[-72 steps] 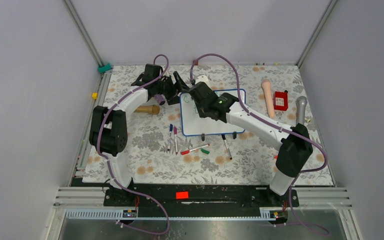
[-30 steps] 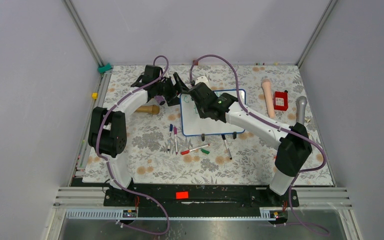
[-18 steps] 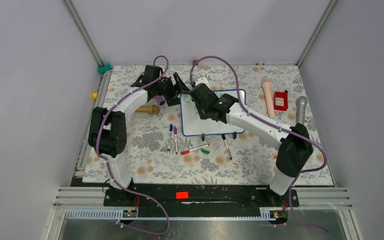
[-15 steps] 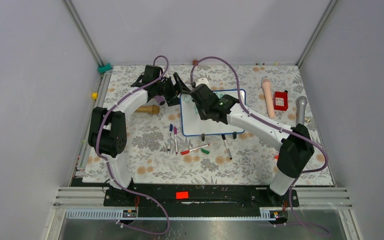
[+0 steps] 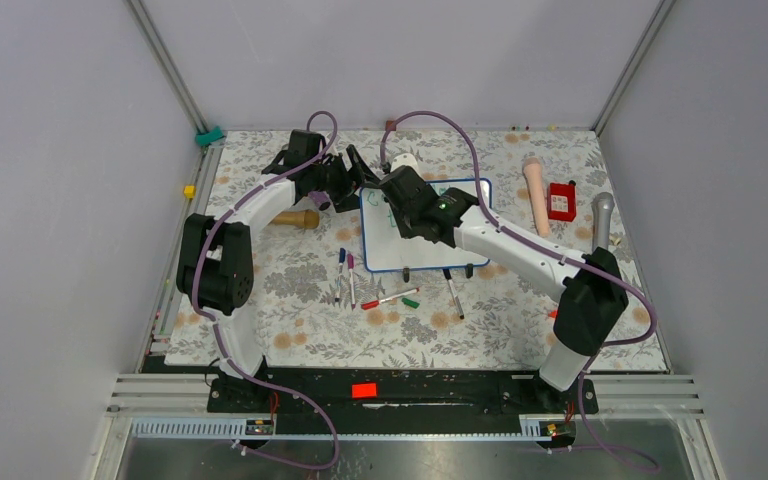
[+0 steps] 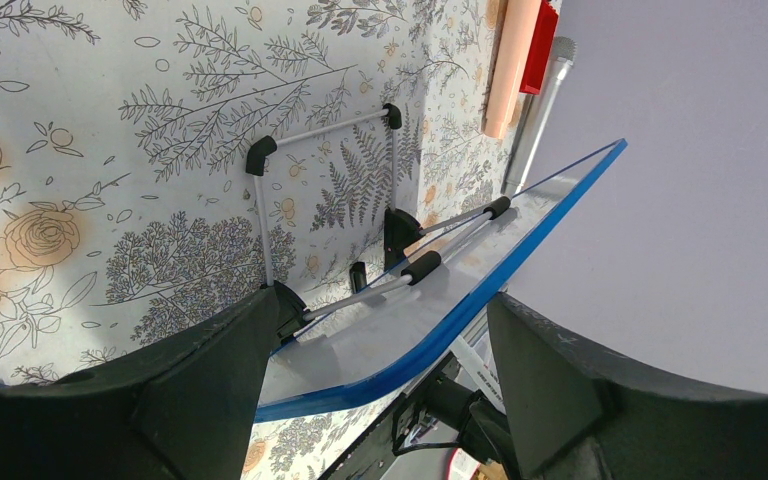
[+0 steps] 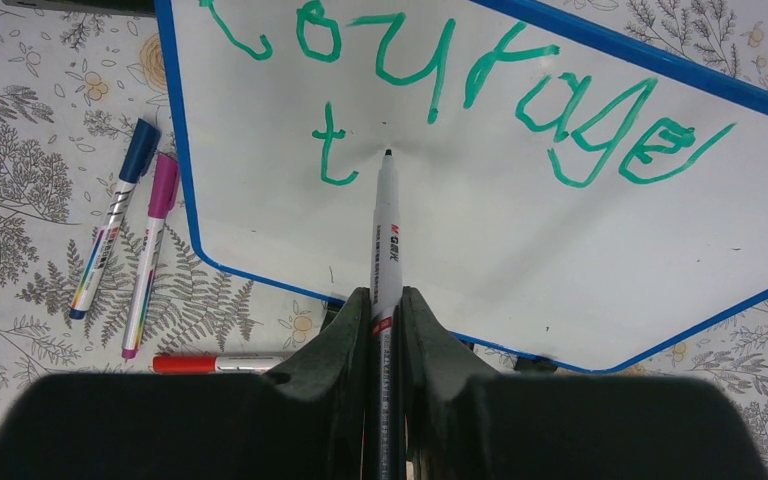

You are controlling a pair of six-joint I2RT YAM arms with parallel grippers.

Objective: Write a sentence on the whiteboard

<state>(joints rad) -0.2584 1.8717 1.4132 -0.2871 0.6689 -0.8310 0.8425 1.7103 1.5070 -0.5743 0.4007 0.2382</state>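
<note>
Right wrist view: a marker (image 7: pixel 387 230) is being pinched between the closed fingers of the right gripper (image 7: pixel 385 300), its tip being held against the whiteboard (image 7: pixel 560 250) just right of a lone "t". The sentence (image 7: pixel 438 85) is being shown only as "courage" with that "t" beneath. The whiteboard is being propped at a tilt on its wire stand (image 6: pixel 261 225) toward the far middle of the floral table (image 5: pixel 290 330). Its corner is being straddled by the left gripper (image 6: pixel 382 300), fingers spread wide; whether they are pressing it cannot be told.
</note>
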